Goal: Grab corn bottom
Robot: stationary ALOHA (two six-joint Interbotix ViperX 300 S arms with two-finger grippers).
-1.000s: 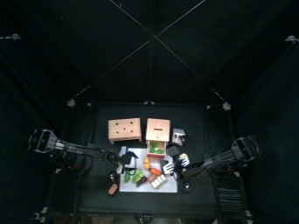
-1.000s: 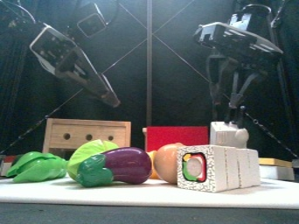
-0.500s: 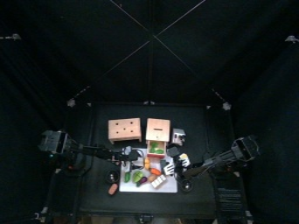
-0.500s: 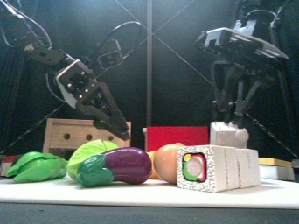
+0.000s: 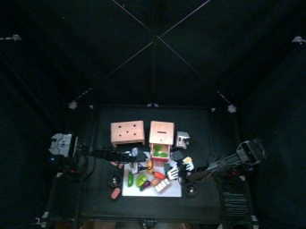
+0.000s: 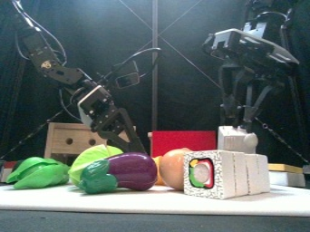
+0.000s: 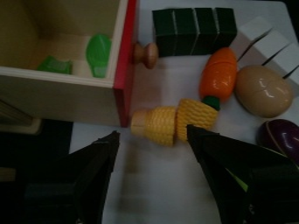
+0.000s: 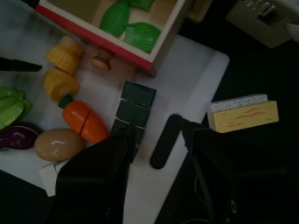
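Note:
The corn lies in two yellow pieces on the white board (image 7: 176, 184), beside the red box; the two pieces touch each other. My left gripper (image 7: 153, 133) is open, hovering over the corn with one jaw on each side; it also shows in the top view (image 5: 140, 155) and front view (image 6: 119, 125). The corn also shows in the right wrist view (image 8: 59, 70). My right gripper (image 8: 162, 153) is open and empty above the board's right part (image 5: 180, 166).
A carrot (image 7: 219, 72), an egg-like piece (image 7: 267, 90), an eggplant (image 7: 281, 136) and a dark green block (image 7: 193, 24) lie near the corn. The red box (image 5: 163, 132) and wooden box (image 5: 128, 132) stand behind. A sushi roll (image 6: 224, 172) stands at the front.
My left arm has swung in from the left and lowered, bringing its open gripper over the corn. The right arm has hardly moved.

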